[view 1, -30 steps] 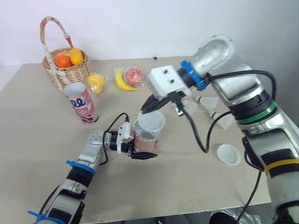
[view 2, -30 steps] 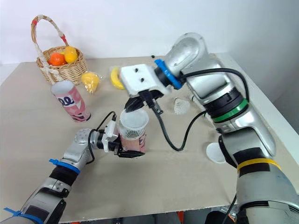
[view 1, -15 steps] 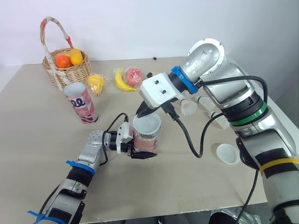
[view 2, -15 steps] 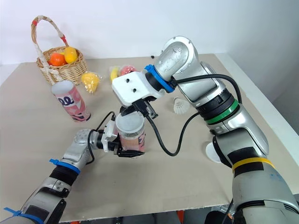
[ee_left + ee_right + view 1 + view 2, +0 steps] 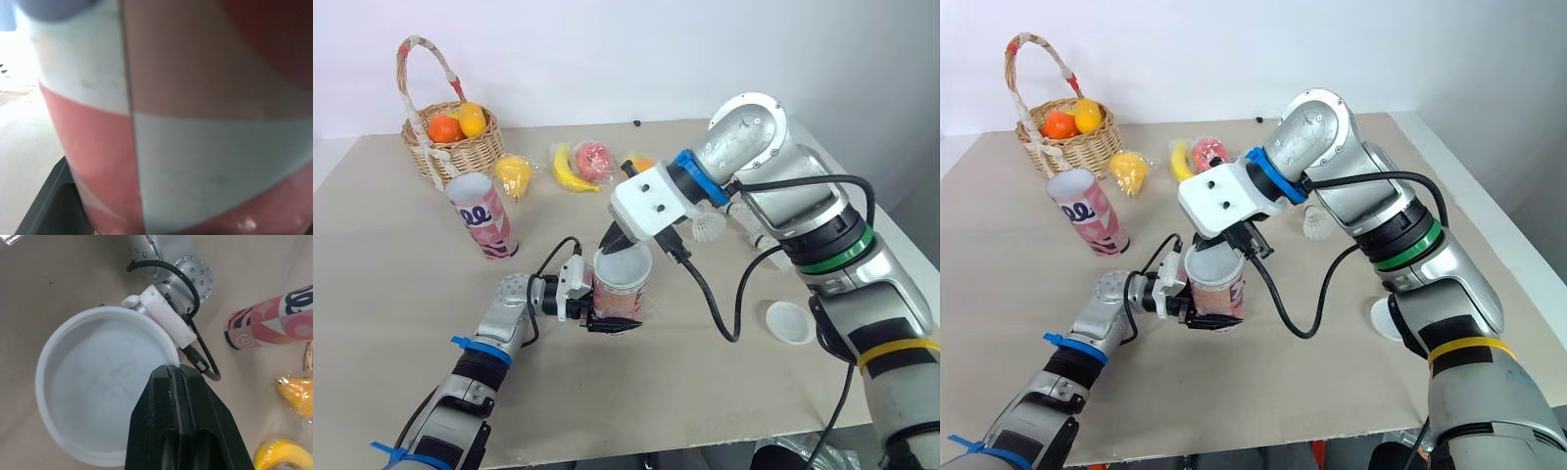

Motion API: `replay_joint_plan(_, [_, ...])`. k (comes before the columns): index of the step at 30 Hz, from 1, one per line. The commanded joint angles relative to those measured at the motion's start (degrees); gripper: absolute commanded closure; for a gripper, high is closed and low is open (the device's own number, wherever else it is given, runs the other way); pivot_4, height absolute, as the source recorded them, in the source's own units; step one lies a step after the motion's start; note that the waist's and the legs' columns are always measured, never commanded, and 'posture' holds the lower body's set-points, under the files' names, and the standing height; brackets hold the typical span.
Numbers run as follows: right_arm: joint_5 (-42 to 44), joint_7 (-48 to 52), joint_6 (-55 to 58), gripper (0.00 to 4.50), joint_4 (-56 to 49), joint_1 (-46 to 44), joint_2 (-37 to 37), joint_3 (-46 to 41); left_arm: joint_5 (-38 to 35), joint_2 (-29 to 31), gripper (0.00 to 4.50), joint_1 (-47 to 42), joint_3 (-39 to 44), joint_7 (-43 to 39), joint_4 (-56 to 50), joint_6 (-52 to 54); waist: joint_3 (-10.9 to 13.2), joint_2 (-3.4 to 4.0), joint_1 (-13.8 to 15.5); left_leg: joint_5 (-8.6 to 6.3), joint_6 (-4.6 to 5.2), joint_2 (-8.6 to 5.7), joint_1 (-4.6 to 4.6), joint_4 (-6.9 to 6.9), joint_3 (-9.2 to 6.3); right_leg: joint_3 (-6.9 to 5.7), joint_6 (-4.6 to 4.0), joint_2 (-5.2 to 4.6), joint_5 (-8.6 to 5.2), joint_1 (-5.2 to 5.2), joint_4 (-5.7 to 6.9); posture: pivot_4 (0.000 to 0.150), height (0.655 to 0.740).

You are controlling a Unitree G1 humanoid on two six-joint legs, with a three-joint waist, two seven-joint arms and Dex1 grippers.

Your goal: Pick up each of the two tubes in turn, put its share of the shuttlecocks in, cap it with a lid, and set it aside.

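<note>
- The table (image 5: 391, 284) is beige, and everything below stands or lies on it.
- The right gripper (image 5: 177, 369) reaches down from behind and to the right of the tube. Its two fingers are pinched narrow on the far rim of the lid.
- The basket (image 5: 450, 147) sits far behind and to the left of the tube, with orange and yellow fruit inside.
- The tube (image 5: 619, 299) is pink and white and stands upright near the middle of the table, its lower part held by the left gripper.
- The second tube (image 5: 484, 217) stands open-mouthed behind and to the left of the tube, well apart from it.
- The left gripper (image 5: 607, 323) comes in from the left of the tube, fingers clamped around its base.
- The lid (image 5: 102, 382) is white and round and rests on the tube's mouth. I cannot tell whether it is pressed fully home.
- A bagged yellow fruit (image 5: 514, 174), a banana (image 5: 570, 168) and a red fruit (image 5: 595, 157) lie in a row behind the tube, between it and the back edge.
- The spare lid (image 5: 790, 321) lies flat to the right of the tube, well apart, beside the right arm.
- Shuttlecocks (image 5: 710, 227) are white and lie right of the tube, partly hidden by the right arm.
</note>
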Motion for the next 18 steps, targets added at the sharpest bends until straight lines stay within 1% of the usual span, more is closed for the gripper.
replay_joint_plan(1, [-0.46,0.0,0.15,4.46,-2.65,-0.34,-0.92,-2.8,1.96,1.18,0.99,0.96,0.08,0.61,3.01,0.8,0.0,0.0,0.0,0.0,0.0,0.0,0.0,0.0,0.0,0.0,0.0,0.01,0.0,0.0,0.0,0.15,0.7298])
replay_joint_plan(7, [-1.82,-2.41,-0.24,4.46,-1.58,-0.39,-0.62,-4.07,1.93,1.17,0.99,0.66,0.05,0.54,2.9,1.11,0.0,0.0,0.0,0.01,0.01,0.0,0.0,0.0,0.0,0.0,-0.01,0.01,0.01,0.0,0.0,0.15,0.7298])
replay_joint_plan(18, [-1.47,-3.79,0.85,4.46,-2.21,-0.27,0.06,-5.55,2.06,1.23,0.99,0.16,0.01,0.26,3.33,1.15,0.0,0.0,-0.01,0.02,0.03,0.0,0.0,0.0,0.0,0.0,-0.02,0.01,0.02,-0.01,0.0,0.15,0.7298])
